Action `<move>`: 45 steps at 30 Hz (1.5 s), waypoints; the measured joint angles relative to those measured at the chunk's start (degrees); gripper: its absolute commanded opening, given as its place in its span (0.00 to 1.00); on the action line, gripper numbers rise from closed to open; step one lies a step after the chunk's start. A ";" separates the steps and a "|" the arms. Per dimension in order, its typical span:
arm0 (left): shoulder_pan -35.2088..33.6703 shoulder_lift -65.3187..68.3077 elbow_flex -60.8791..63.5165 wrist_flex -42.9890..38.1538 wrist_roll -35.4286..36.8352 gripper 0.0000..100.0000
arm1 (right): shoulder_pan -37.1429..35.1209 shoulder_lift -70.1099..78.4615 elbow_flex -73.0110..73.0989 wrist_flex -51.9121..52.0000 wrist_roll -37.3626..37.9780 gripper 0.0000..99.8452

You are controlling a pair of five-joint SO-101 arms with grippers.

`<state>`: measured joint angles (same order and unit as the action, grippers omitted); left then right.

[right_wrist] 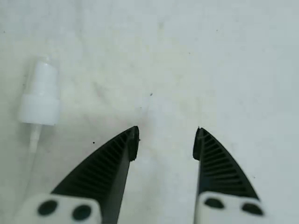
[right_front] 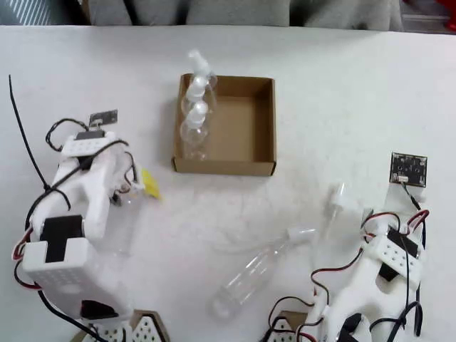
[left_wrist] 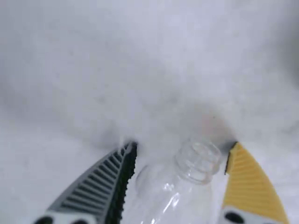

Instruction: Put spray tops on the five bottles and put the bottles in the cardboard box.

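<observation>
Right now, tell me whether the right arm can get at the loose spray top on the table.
Probably yes. The spray top lies on bare table just ahead of the right arm, whose jaws stand open and empty. Nothing lies between; it sits off their line, so a small swing seems needed.

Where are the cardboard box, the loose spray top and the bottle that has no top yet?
cardboard box (right_front: 242, 128), high view, its bare floor.
loose spray top (right_wrist: 39, 100), right wrist view, its white collar.
uncapped bottle (left_wrist: 198, 161), left wrist view, its open neck.

Lower body (uncapped bottle (left_wrist: 174, 195)) off-frame
</observation>
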<state>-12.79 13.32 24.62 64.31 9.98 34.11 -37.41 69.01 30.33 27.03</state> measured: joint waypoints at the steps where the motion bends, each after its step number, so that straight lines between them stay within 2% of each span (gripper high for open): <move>1: 0.00 0.00 0.00 -0.18 0.00 0.21 | 0.00 0.00 0.00 0.00 0.00 0.17; 4: 0.00 -1.14 0.00 -0.35 -4.31 0.18 | 0.00 0.00 0.00 0.00 0.00 0.17; 10: -0.18 -6.95 1.93 -0.44 -19.87 0.27 | 0.00 0.00 0.00 0.00 0.00 0.17; 14: 0.09 -9.49 5.98 1.05 -26.99 0.27 | 0.00 0.00 0.00 0.00 0.00 0.17; 20: 0.00 -10.11 6.33 -2.46 -22.07 0.27 | 0.00 0.00 0.00 0.00 0.00 0.17; 23: -0.18 -10.20 6.24 -2.99 -23.12 0.27 | 0.00 0.00 0.00 0.00 0.00 0.17; 28: -0.18 -10.20 2.64 3.16 -29.80 0.29 | 0.00 0.00 0.00 0.00 0.00 0.17; 32: -0.35 -10.20 -0.18 9.67 -33.85 0.39 | 0.00 0.00 0.00 0.00 0.00 0.17; 34: -0.62 -10.20 -0.53 12.57 -34.02 0.42 | 0.00 0.00 0.00 0.00 0.00 0.17; 38: -0.62 -10.20 -0.53 16.18 -34.02 0.41 | 0.00 0.00 0.00 0.00 0.00 0.17; 45: -0.62 -11.60 0.35 16.88 -34.55 0.40 | 0.00 0.00 0.00 0.00 0.00 0.17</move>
<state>-13.41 1.71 24.97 81.19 -24.57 34.11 -37.41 69.01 30.33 27.03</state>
